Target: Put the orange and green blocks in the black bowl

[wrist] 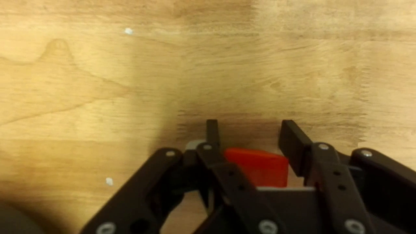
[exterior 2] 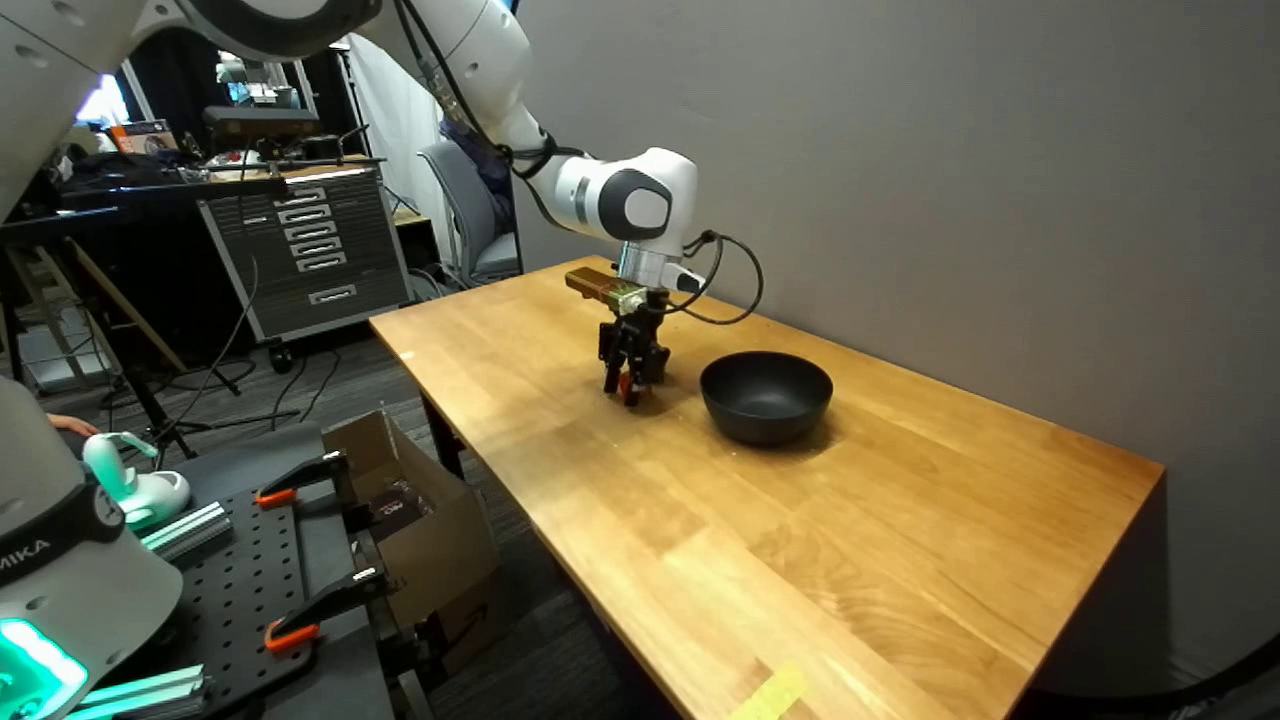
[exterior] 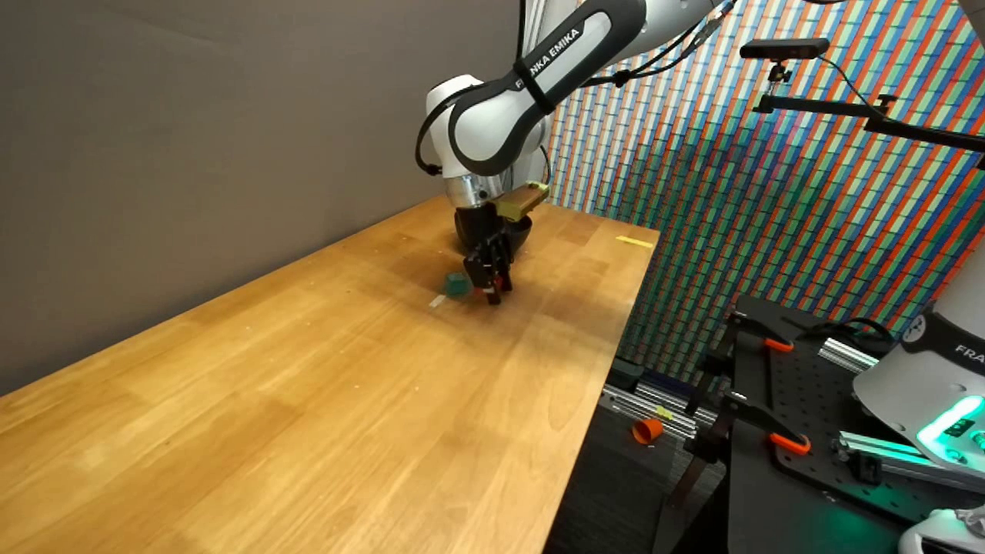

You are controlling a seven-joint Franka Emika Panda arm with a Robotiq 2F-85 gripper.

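- Wrist view: the orange block [wrist: 256,167], smooth and flat-sided, lies between the fingers [wrist: 294,143] of the gripper [wrist: 251,131], its upper edge slightly askew to them; part is covered, so I can't tell its long axis.
- They stand spread astride it; closing them seems next.
- Dull green block [exterior: 456,285], just beside the gripper, toward the grained wooden worktop's [exterior: 346,415] long edge along the wall [exterior: 231,115].
- Round, matte black bowl [exterior 2: 765,425], nearer that edge than the opposite one.

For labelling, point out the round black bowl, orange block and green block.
Round black bowl [exterior 2: 766,428], in an exterior view: outer wall.
Orange block [wrist: 267,167], wrist view: exposed part.
Green block [exterior: 456,285], in an exterior view: middle.
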